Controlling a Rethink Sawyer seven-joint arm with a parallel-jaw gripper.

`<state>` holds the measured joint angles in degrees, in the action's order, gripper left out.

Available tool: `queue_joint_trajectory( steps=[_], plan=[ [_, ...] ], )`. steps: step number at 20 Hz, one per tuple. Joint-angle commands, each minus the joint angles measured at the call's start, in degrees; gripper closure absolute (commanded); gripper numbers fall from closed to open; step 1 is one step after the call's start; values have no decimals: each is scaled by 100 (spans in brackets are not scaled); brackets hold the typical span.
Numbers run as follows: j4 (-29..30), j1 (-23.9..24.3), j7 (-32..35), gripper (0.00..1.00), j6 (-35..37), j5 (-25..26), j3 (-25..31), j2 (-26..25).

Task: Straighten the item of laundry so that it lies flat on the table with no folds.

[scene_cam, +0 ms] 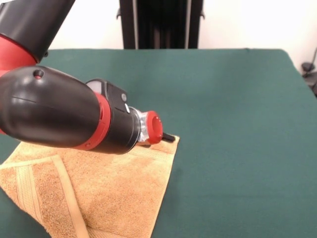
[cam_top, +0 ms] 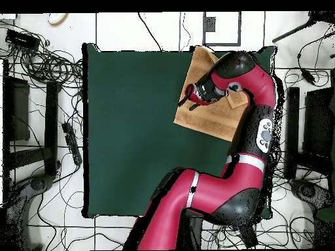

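Observation:
The golden-orange towel (scene_cam: 119, 193) lies at the near left of the green table (scene_cam: 237, 124) in the front view. Its left part is folded over, with a woven band running across the fold. The far corner reaches the gripper (scene_cam: 170, 137), which sits low at that corner on the end of the thick red and black arm. The gripper is open. In the overhead view the towel (cam_top: 209, 117) lies near the table's (cam_top: 131, 131) top right corner, partly under the arm, with the gripper (cam_top: 185, 97) at its left edge.
The arm's bulky wrist and forearm (scene_cam: 54, 109) hide the towel's far left part. The dark pedestal (scene_cam: 161, 24) stands behind the table's far edge. Cables (cam_top: 46, 65) and stands lie on the floor around the table.

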<state>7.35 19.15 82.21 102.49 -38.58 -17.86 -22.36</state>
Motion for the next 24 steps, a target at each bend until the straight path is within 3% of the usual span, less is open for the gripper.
queue_joint_trajectory(
  steps=[1, 24],
  plan=[
    [268, -271, 1062, 0, -647, -392, -416, -177],
    [301, -179, 669, 0, -1430, -625, -788, -864]
  ],
)
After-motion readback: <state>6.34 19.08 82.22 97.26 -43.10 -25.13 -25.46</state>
